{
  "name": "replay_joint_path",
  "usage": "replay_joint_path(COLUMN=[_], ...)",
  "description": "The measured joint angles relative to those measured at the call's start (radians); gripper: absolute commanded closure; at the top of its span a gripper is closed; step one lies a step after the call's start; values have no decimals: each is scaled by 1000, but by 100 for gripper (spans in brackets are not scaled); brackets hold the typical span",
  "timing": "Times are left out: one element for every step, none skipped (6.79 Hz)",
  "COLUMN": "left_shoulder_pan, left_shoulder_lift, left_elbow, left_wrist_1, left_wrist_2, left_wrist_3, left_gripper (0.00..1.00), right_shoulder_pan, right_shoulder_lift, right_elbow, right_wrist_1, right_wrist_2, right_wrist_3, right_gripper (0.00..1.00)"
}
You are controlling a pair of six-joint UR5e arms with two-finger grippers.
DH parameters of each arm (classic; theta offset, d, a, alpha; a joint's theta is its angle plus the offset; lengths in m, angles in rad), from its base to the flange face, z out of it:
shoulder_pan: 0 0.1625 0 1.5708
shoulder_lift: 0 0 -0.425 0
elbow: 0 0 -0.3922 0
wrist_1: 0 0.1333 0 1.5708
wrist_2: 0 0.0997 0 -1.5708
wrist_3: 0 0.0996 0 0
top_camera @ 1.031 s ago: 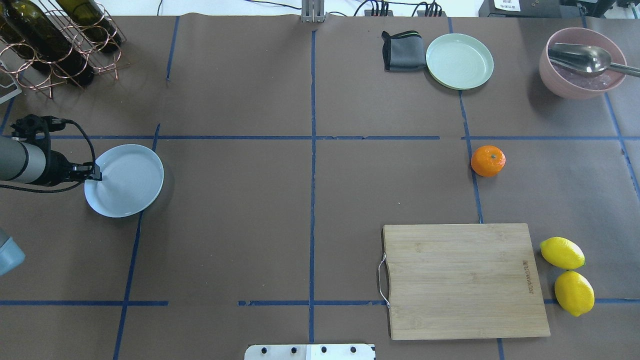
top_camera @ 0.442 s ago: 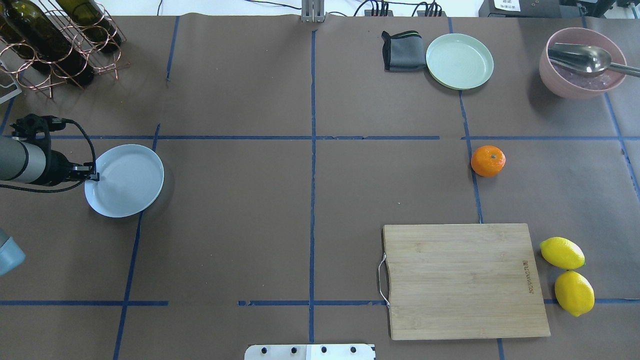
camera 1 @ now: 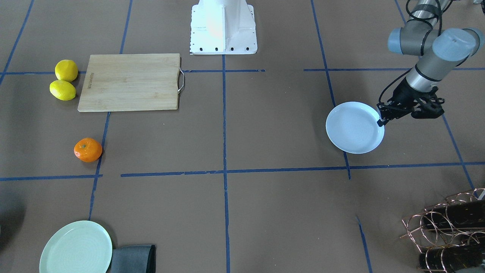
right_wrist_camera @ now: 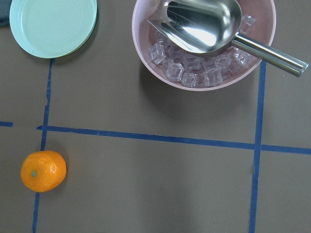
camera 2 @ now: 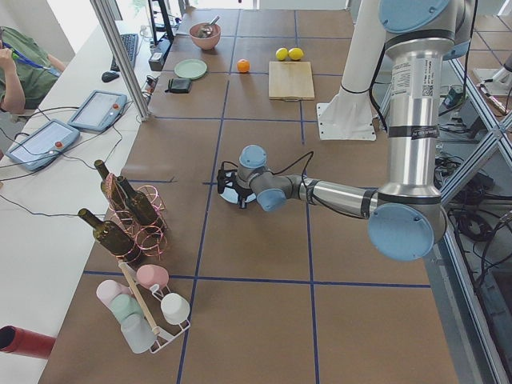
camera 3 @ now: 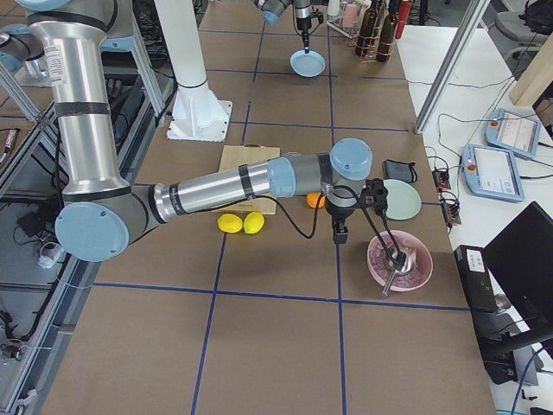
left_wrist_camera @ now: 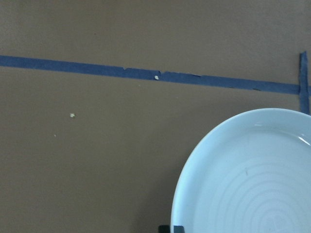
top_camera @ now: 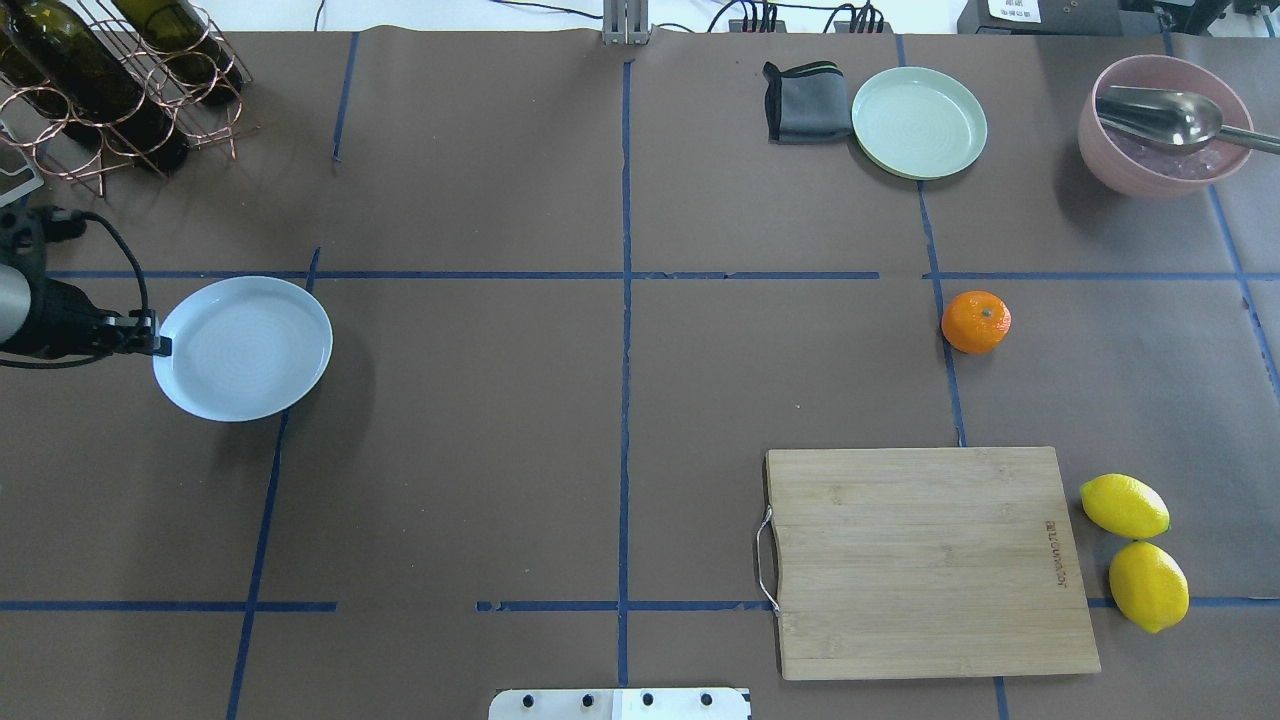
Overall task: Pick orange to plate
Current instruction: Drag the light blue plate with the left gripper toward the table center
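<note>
The orange (top_camera: 976, 322) lies on a blue tape line right of the table's middle, also seen as the orange (camera 1: 88, 149) and in the right wrist view as the orange (right_wrist_camera: 43, 171). The pale blue-white plate (top_camera: 243, 348) is far off at the left, held slightly above the table with its shadow offset beneath it. My left gripper (top_camera: 160, 347) is shut on the plate's left rim; the front view shows the same left gripper (camera 1: 380, 122) and plate (camera 1: 354, 127). The right gripper (camera 3: 340, 232) hovers between the orange and the pink bowl; I cannot tell its state.
A pale green plate (top_camera: 919, 122) and grey cloth (top_camera: 803, 103) sit at the back right, beside a pink bowl (top_camera: 1165, 127) of ice with a metal scoop. A wooden cutting board (top_camera: 930, 562) and two lemons (top_camera: 1124, 505) lie front right. A wine-bottle rack (top_camera: 110, 80) stands back left.
The left gripper, shut on the plate's rim, has drawn back to the left and raised the plate off the table. The orange has not moved.
</note>
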Motion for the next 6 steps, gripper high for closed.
replay_joint_path(left_shoulder_pan=[-59,-88,-100,-100,-77,-20], left_shoulder_lift=[-21,-80,-180,-280,-365,-429], left_elbow=[-4,-4,-3,1,9,13], left_wrist_1=[17,72,180,272,321,339], left_wrist_2=[-78,-116,-128,-125,-107,-66], left_wrist_3=[7,8,1,-35,-115,-219], left_gripper=[100,100,100,100,100,100], right_shoulder_pan=[-2,-4,-7,-13,-20,-31], right_shoulder_lift=[0,0,-1,-2,-2,-2], right_elbow=[0,0,4,12,21,34], right_wrist_1=[0,0,0,0,0,0], right_wrist_2=[0,-1,-2,-3,-3,-4], right_wrist_3=[1,6,17,32,54,86], right_gripper=[0,0,0,0,0,0])
